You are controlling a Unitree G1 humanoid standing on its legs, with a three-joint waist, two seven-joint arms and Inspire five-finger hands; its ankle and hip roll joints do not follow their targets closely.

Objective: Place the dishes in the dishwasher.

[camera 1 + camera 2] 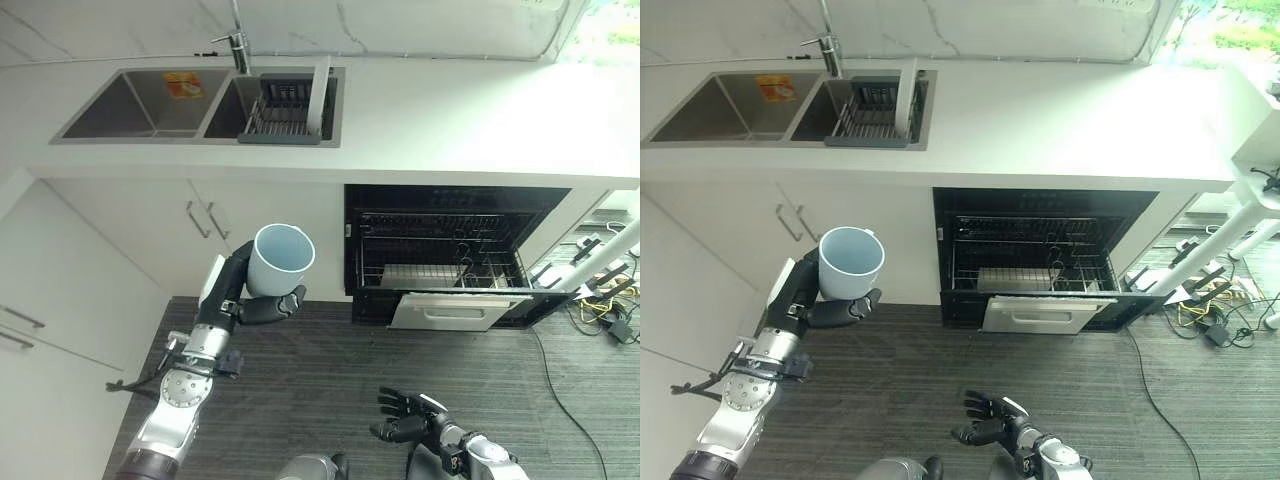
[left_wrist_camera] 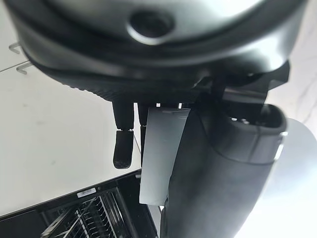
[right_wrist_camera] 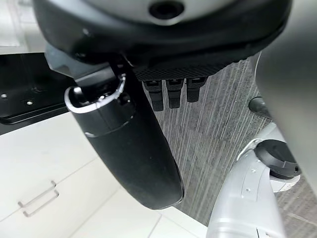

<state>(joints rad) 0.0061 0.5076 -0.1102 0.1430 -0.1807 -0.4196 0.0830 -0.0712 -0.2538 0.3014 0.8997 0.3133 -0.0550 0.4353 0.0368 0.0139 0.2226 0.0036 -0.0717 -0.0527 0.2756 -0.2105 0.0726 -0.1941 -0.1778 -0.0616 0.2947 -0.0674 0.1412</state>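
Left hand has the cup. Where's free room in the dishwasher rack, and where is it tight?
The left hand holds the cup. In the dishwasher, the rack's far left edge looks bare, but a flat metal tray lies across the left-middle; a dark item stands right of centre, so it is tighter there. The counter right of the sink is bare.

Black built-in dishwasher [image 1: 455, 255] stands open beneath white countertop [image 1: 470, 125]; front opening unobstructed. Wire lower rack [image 1: 440, 262] pulled partly out, holding metal tray, few small items; free room on both sides. White door panel [image 1: 450, 312] juts low over grey carpet floor [image 1: 330, 370]. White cabinet fronts [image 1: 190, 235] flank dishwasher's left.
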